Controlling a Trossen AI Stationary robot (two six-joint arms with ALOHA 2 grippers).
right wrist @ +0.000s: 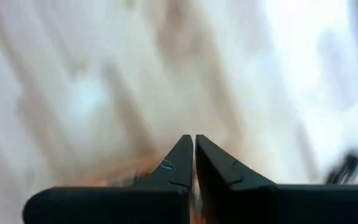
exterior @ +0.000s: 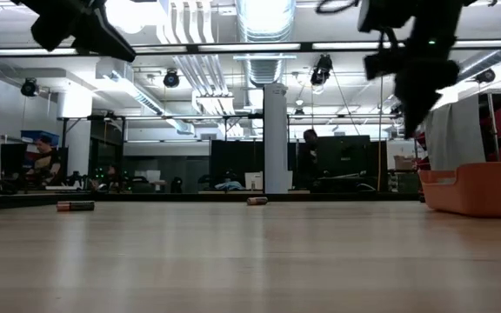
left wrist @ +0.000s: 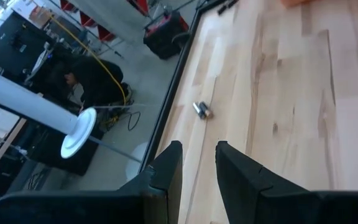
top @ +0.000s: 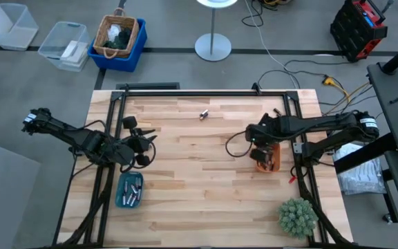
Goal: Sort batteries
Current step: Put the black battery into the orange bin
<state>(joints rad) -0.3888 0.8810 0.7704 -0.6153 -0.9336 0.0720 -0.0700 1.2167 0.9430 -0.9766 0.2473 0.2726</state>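
1. Batteries: two loose batteries lie side by side on the wooden counter [top: 206,194], near the far edge, well apart from both trays; another loose one shows at the left in the low view. The left wrist view shows the same pair [left wrist: 201,110] lying on the bare wood close to the counter's black edge rail.
2. More batteries [top: 131,192] lie clustered in the teal tray [top: 121,200], which sits on the counter near its left rail.
3. The orange tray [top: 267,163] sits near the counter's right rail; in the low view its wall [exterior: 479,189] rises at the right edge. Contents cannot be made out.
4. Left pincer [top: 146,144]: raised just beyond the teal tray, toward the counter's middle. In the left wrist view its fingers [left wrist: 168,167] stand apart, released, with nothing between them.
5. Right pincer [top: 254,149]: over the counter, just beside the orange tray on its inner side. In the right wrist view the pincer [right wrist: 194,157] is clenched, tips all but touching; no object visible between them. The surface beyond is too blurred to read.
6. A green spiky ball [top: 297,216] rests at the counter's near right corner.
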